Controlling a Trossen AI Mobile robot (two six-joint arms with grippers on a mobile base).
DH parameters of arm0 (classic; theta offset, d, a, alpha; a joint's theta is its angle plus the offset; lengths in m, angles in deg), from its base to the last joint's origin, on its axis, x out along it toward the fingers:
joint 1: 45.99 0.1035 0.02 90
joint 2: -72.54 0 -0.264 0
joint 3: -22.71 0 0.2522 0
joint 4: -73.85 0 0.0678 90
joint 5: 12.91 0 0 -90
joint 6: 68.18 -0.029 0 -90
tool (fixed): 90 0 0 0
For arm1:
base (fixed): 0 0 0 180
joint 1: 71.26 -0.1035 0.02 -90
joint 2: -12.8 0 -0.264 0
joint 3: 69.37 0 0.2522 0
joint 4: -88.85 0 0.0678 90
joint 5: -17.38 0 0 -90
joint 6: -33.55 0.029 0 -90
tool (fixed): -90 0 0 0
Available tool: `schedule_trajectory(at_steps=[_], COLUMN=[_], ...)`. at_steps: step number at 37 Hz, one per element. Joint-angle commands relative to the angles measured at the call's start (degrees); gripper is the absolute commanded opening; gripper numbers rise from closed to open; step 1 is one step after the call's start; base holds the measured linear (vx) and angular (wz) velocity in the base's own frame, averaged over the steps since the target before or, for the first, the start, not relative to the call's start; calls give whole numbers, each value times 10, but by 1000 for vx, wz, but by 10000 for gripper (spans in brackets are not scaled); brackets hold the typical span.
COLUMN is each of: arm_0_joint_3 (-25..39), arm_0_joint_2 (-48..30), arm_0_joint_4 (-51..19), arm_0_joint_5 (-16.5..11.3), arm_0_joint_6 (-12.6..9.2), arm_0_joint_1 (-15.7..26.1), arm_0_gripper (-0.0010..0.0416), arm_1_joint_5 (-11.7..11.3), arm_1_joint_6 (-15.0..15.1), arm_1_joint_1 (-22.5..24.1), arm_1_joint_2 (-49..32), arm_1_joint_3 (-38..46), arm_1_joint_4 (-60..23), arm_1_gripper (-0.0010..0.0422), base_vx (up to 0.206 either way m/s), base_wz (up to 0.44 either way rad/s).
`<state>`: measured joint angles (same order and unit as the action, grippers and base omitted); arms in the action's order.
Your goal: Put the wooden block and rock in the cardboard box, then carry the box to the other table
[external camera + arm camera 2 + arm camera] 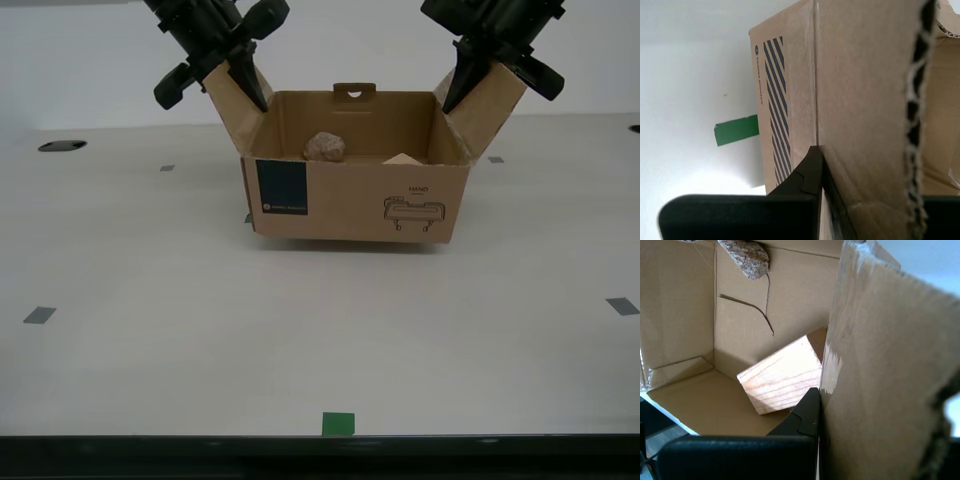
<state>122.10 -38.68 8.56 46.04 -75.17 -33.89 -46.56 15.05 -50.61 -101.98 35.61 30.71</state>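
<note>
With the rock [325, 147] and wooden block [781, 374] already inside the cardboard box [355, 195] at upper centre of the exterior view, my first gripper [816, 412] and second gripper [819, 170] each pinch a side flap, leaving the carry unfinished, judging by the shadow beneath.

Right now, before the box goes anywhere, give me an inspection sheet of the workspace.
Surface: white table with a green tape square near its front edge and grey tape marks.
Job's things: cardboard box open; rock and wooden block inside it, apart.
Clutter: nothing seen.
Grippers: my first gripper clamps the box flap at the exterior view's right; my second gripper clamps the opposite flap.
Cables: nothing seen.
Surroundings: plain pale wall behind; dark oval spot on the table's far side.
</note>
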Motion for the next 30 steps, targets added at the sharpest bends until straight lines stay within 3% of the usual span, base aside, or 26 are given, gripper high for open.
schedule_trajectory(at_steps=[1,7,30], arm_0_joint_3=[0,-1,-1], arm_0_joint_2=[5,16,23], arm_0_joint_4=[-11,-21,-43], arm_0_joint_5=[-7,-7,-7], arm_0_joint_6=[0,3,10], arm_0_joint_1=[2,5,13], arm_0_gripper=[-2,-2,-2], arm_1_joint_5=[3,20,21], arm_1_joint_6=[-4,-13,-14], arm_1_joint_1=[1,0,0], arm_1_joint_2=[8,25,59], arm_1_joint_3=[1,1,0], arm_1_joint_4=[-1,-3,-7], arm_1_gripper=[-2,-2,-2], base_vx=[0,0,-5], base_wz=[0,0,-1])
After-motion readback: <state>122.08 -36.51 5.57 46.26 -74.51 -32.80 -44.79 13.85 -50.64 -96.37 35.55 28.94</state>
